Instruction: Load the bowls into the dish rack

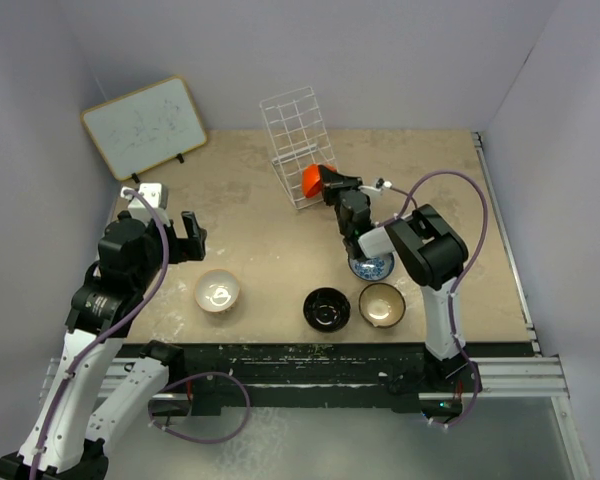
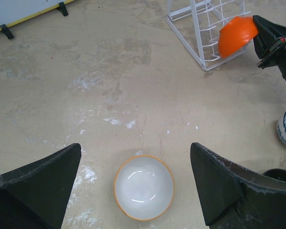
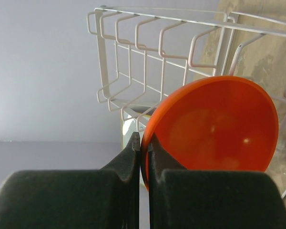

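My right gripper (image 1: 326,180) is shut on the rim of the orange-red bowl (image 1: 311,180), holding it on edge against the lower part of the white wire dish rack (image 1: 298,140). In the right wrist view the orange-red bowl (image 3: 214,129) is pinched between my fingers, with the rack (image 3: 148,57) just behind it. My left gripper (image 1: 192,238) is open and empty above the cream-white bowl (image 1: 218,291), which lies between the fingers in the left wrist view (image 2: 144,187). The black bowl (image 1: 327,308), the brown bowl (image 1: 382,304) and the blue-and-white bowl (image 1: 371,266) stand near the front.
A wood-framed whiteboard (image 1: 145,125) leans at the back left. The right arm reaches over the blue-and-white bowl. Grey walls close in the table on three sides.
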Robot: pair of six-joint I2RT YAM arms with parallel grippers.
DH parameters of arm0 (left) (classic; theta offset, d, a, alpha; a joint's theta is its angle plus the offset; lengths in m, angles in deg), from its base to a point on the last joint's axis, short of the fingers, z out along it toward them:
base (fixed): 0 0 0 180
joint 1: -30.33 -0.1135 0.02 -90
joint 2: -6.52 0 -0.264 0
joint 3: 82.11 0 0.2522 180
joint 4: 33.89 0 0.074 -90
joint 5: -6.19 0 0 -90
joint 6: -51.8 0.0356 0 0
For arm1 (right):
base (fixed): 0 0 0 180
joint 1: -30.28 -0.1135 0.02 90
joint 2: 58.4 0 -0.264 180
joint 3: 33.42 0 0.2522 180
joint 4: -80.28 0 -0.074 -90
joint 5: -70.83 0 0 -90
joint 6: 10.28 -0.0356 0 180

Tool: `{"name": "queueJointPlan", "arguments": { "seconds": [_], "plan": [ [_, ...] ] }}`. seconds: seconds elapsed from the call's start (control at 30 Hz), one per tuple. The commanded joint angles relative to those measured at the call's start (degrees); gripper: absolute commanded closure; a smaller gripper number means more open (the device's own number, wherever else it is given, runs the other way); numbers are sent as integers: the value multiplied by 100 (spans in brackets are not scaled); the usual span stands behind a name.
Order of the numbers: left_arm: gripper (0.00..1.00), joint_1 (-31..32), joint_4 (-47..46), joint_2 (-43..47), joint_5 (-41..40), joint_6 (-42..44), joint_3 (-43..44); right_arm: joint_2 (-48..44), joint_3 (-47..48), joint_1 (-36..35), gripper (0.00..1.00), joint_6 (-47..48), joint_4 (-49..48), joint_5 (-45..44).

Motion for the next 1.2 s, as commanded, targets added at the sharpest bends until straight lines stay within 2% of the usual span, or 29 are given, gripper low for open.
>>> {"name": "queueJointPlan", "arguments": {
  "seconds": [0.0, 0.33, 0.53, 0.67, 0.87, 1.03, 1.17],
  "plan": [
    [1, -35, -145, 73, 43, 87, 10, -233, 167, 297, 100, -100, 157, 142],
    [1, -36, -150, 96, 24, 102, 28, -211, 538, 997, 100, 350, 135, 942],
    [1, -43, -180, 50, 32, 96, 1, -2, 722, 1029, 100, 478, 31, 1386],
    [1, -40, -141, 85, 12, 103, 6, 364, 873, 1050, 100, 575, -692, 1782],
    [1, -40, -118, 137, -28, 98, -23, 515, 807, 1067, 100, 477, -758, 1920],
    [1, -41, -139, 117, 12, 97, -43, 659, 805, 1095, 87, 404, -562, 2113],
    [1, -41, -146, 116, 15, 97, -42, 853, 773, 1103, 87, 237, -840, 2201]
  ]
}}
